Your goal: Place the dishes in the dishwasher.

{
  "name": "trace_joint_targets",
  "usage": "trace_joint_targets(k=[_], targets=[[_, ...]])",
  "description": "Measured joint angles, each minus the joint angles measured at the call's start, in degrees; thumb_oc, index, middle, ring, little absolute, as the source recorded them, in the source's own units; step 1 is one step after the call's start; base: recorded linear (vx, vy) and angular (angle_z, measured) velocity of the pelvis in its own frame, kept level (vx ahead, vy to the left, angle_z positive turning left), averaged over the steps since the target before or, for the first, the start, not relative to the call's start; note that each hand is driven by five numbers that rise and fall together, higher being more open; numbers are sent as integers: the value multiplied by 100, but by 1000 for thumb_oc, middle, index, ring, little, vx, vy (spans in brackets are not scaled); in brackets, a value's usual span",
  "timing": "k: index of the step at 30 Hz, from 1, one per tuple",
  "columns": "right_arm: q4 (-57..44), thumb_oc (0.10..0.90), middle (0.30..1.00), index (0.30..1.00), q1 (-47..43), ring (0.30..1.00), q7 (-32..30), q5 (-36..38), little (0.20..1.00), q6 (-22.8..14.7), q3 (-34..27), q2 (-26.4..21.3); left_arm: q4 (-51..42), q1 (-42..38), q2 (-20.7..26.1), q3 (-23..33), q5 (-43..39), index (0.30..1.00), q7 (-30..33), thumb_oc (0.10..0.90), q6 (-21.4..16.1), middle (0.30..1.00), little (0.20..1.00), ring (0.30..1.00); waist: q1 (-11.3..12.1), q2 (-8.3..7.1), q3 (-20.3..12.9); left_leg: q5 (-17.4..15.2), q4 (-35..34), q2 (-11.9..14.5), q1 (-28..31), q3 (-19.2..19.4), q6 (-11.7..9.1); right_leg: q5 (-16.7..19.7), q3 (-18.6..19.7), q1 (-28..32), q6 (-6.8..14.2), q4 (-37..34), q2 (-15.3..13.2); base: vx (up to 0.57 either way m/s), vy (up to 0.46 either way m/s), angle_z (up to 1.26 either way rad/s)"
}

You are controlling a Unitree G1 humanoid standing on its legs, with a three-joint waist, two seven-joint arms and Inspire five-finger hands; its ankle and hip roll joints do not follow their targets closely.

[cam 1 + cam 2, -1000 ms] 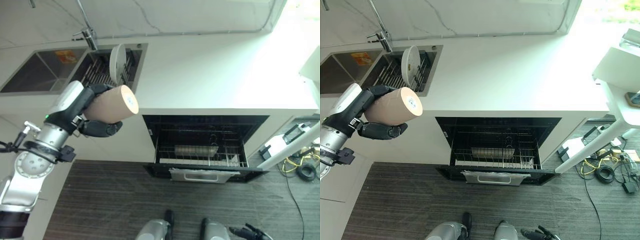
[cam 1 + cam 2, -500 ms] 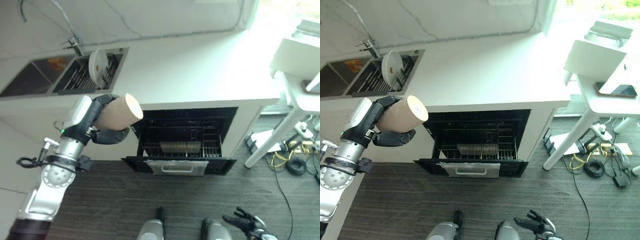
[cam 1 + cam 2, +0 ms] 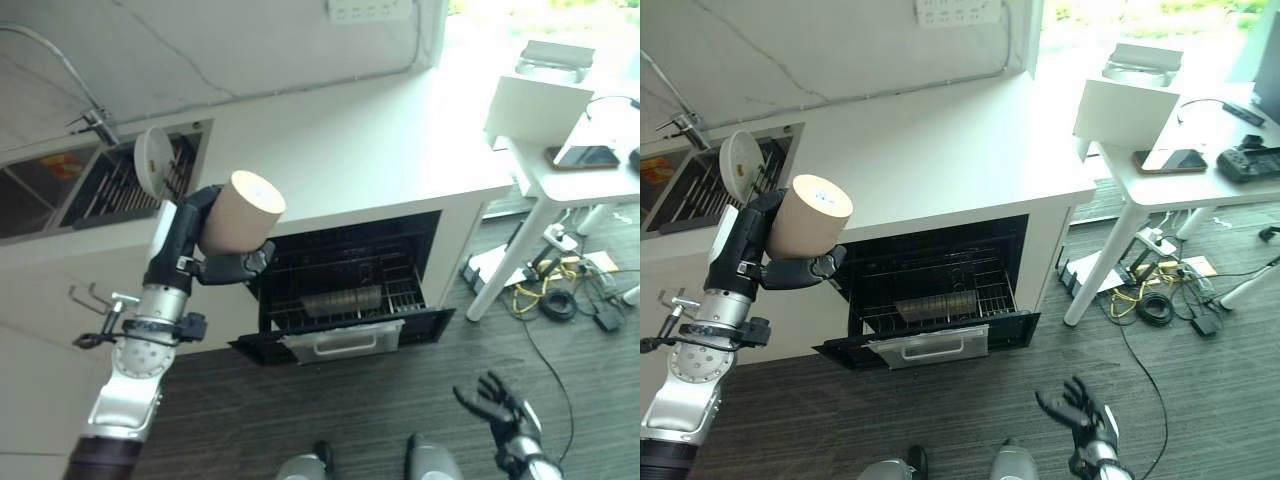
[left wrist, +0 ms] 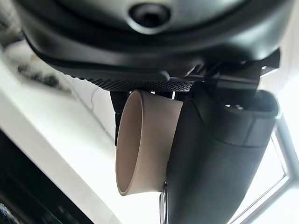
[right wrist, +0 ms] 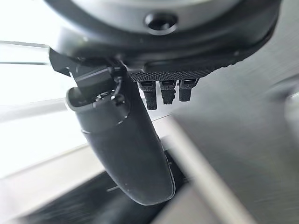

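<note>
Side table: white side table [image 3: 1200, 175] right of the bench [image 3: 940, 150].
On it: phone [image 3: 1171, 160], white box [image 3: 1118, 112].
Floor: dark floor [image 3: 970, 400], tangled cables [image 3: 1160, 300].
Wall: socket strip [image 3: 949, 11].

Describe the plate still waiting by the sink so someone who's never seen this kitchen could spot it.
Start at the white counter and follow it to the sink with the curved tap. Next to it a dark rack is sunk into the counter; the plate stands on edge there, round and white, the rack's one dish.
</note>
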Motion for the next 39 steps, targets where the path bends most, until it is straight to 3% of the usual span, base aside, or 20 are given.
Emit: trace_joint_targets(k=[3, 6, 7, 8, 14, 16, 18, 20, 22, 28, 34, 39], targets=[[-1175, 800, 900, 900, -60, 900, -291, -13, 900, -794, -46, 7, 376, 6, -498, -42, -302, 300, 260, 400, -184, 300, 300, 300, -127, -60, -85, -8, 1, 32, 7, 85, 10, 60, 50, -2, 24, -91, 44, -5, -5, -14], [-2165, 800, 900, 900, -77, 900, -743, -211, 900, -1135, -213, 23, 519, 79, -823, -67, -296, 300, 517, 400, -350, 300, 300, 300, -199, -179, -153, -20, 3, 70, 21, 160, 9, 149, 127, -5, -22, -175, 112, -23, -6, -17], [-2673, 800, 900, 900, -85, 900, -977, -509, 900, -1707, -223, 25, 532, 131, -989, -133, -292, 300, 739, 400, -478, 300, 300, 300, -218, -199, -160, -23, 2, 88, 20, 223, 12, 218, 168, -13, -24, -247, 135, -17, -3, -23], [-2798, 800, 900, 900, -112, 900, -1045, -623, 900, -1875, -225, 24, 532, 152, -989, -176, -290, 300, 799, 400, -508, 300, 300, 300, -248, -208, -166, -23, 3, 88, 21, 235, 13, 233, 180, -11, -17, -269, 140, -6, 1, -17], [-3873, 800, 900, 900, -392, 900, -1362, -1046, 900, -2222, -43, -198, 528, 154, -1400, -291, -280, 300, 1384, 400, -599, 300, 300, 300, -314, -213, -174, -48, 6, 85, 101, 388, 38, 237, 326, -5, -4, -299, 140, 4, -15, -13], [-3870, 800, 900, 900, -515, 900, -1593, -1808, 900, -2224, 339, -437, 527, 154, -1403, -469, -232, 300, 1619, 400, -595, 300, 300, 300, -242, -205, -177, -48, 5, 85, 98, 383, 39, 240, 317, -5, -6, -297, 135, 12, -57, 1], [-3871, 800, 900, 900, -682, 900, -1633, -2013, 900, -2231, 902, -682, 531, 143, -1404, -659, 10, 300, 1879, 400, -593, 300, 300, 300, -156, -196, -183, -49, 5, 91, 87, 370, 42, 241, 290, 4, -8, -287, 128, 7, -61, 6], [-3872, 800, 900, 900, -868, 900, -1212, -1906, 900, -2164, 1294, -701, 532, 130, -1404, -834, 358, 300, 2092, 400, -596, 300, 300, 300, -83, -186, -189, -44, 5, 89, 61, 301, 36, 253, 254, 12, -33, -285, 120, -17, -53, 18], [-3882, 800, 900, 900, -1102, 900, -462, -1299, 900, -1829, 1774, -683, 532, 59, -1420, -1061, 1059, 300, 2560, 400, -635, 300, 300, 300, 147, -179, -193, -12, 6, 85, -16, 174, 28, 262, 122, 38, -32, -284, 103, -21, -57, 28], [-3882, 800, 900, 900, -1434, 900, 31, -398, 900, -1061, 2340, -655, 549, -104, -1411, -1105, 2208, 300, 3928, 400, -832, 300, 300, 300, 300, -180, -194, -8, -2, 73, -18, 48, 25, 217, -16, 120, -26, -284, 75, -7, -27, 13], [-3873, 800, 900, 900, -1917, 900, -398, 16, 900, -529, 2804, -402, 716, -620, -1408, -1299, 3860, 300, 5230, 400, -993, 300, 300, 300, 355, -182, -195, -3, 11, 72, -18, -66, 17, 184, -141, 196, -36, -277, 57, 0, -10, 10], [-3870, 800, 900, 900, -2310, 900, -914, 263, 900, -249, 3055, -141, 866, -1029, -1532, -1600, 4269, 300, 5613, 400, -1126, 300, 300, 300, 445, -186, -198, 1, 34, 70, -23, -106, 11, 152, -174, 205, -44, -205, 44, 19, -11, 5]])
